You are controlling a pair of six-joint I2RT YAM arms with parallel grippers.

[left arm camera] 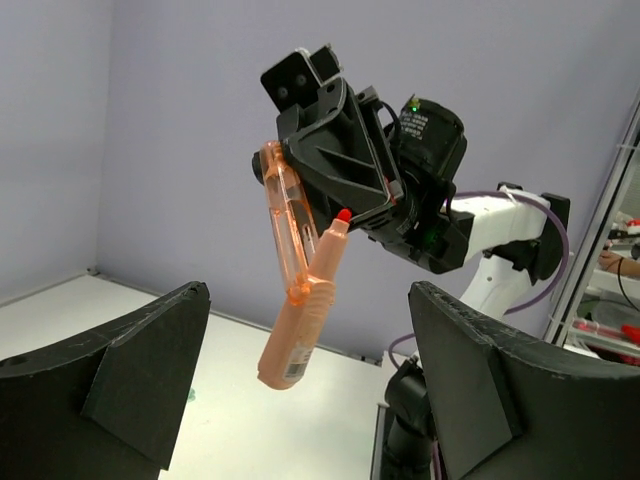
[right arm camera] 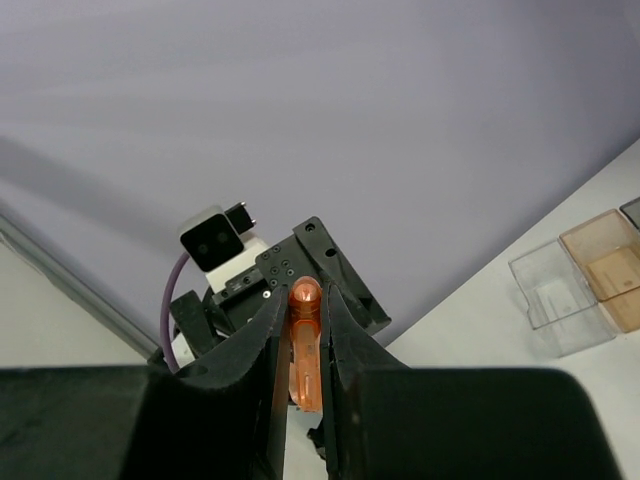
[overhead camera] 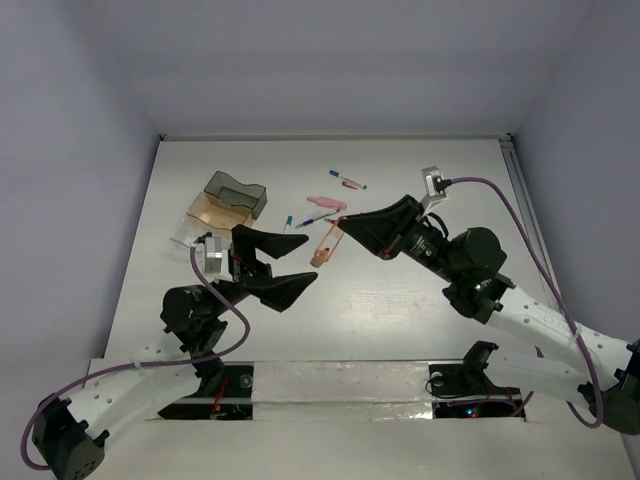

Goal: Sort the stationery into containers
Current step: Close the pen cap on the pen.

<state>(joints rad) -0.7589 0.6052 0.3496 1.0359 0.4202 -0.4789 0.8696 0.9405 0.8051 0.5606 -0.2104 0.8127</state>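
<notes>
My right gripper (overhead camera: 343,229) is shut on an orange pen-like piece of stationery (overhead camera: 324,246) and holds it in the air above the table's middle. In the right wrist view the piece (right arm camera: 305,345) is pinched between both fingers of that gripper (right arm camera: 305,300). My left gripper (overhead camera: 311,260) faces it, open. The piece's lower end (left arm camera: 297,335) hangs between the wide-apart left fingers (left arm camera: 130,370) without touching them. The containers sit at the back left: a smoky grey one (overhead camera: 236,192), a tan one (overhead camera: 214,212) and a clear one (overhead camera: 188,236).
More stationery lies on the table behind the grippers: a blue-capped pen (overhead camera: 350,182), a pink piece (overhead camera: 326,203), another pen (overhead camera: 316,220) and a teal-tipped one (overhead camera: 287,223). Purple cables loop from both wrists. The clear tray (right arm camera: 558,292) and the tan tray (right arm camera: 603,266) show at the right wrist view's right edge.
</notes>
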